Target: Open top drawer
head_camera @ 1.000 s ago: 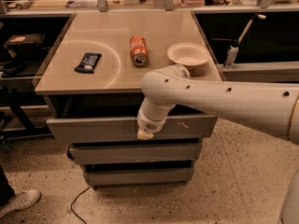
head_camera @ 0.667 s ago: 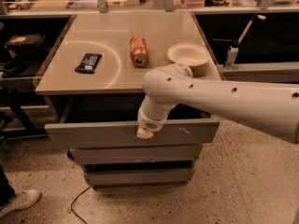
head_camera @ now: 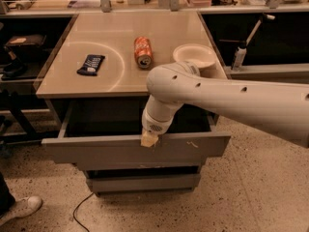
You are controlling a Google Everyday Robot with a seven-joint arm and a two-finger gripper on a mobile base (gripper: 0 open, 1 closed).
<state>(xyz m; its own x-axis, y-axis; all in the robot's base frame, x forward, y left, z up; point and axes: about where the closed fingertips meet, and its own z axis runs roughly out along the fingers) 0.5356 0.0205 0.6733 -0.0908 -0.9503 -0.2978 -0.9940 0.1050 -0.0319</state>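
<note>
The top drawer [head_camera: 96, 151] is a wide grey drawer with a flat front and pale scratch marks right of centre. It stands pulled well out from under the beige tabletop [head_camera: 120, 66], its dark interior showing. My white arm reaches in from the right and bends down. The gripper [head_camera: 149, 138] sits at the top edge of the drawer front, near its middle. Two narrower grey drawers [head_camera: 145, 181] sit below, closed.
On the tabletop lie a dark snack packet [head_camera: 91, 64], an orange can on its side [head_camera: 142, 51] and a white bowl [head_camera: 194, 55]. A person's shoe [head_camera: 24, 208] is at the lower left. A black cable [head_camera: 79, 209] lies on the speckled floor. Shelving stands on both sides.
The top drawer has slid further out toward the camera, and the gripper has moved with its front edge.
</note>
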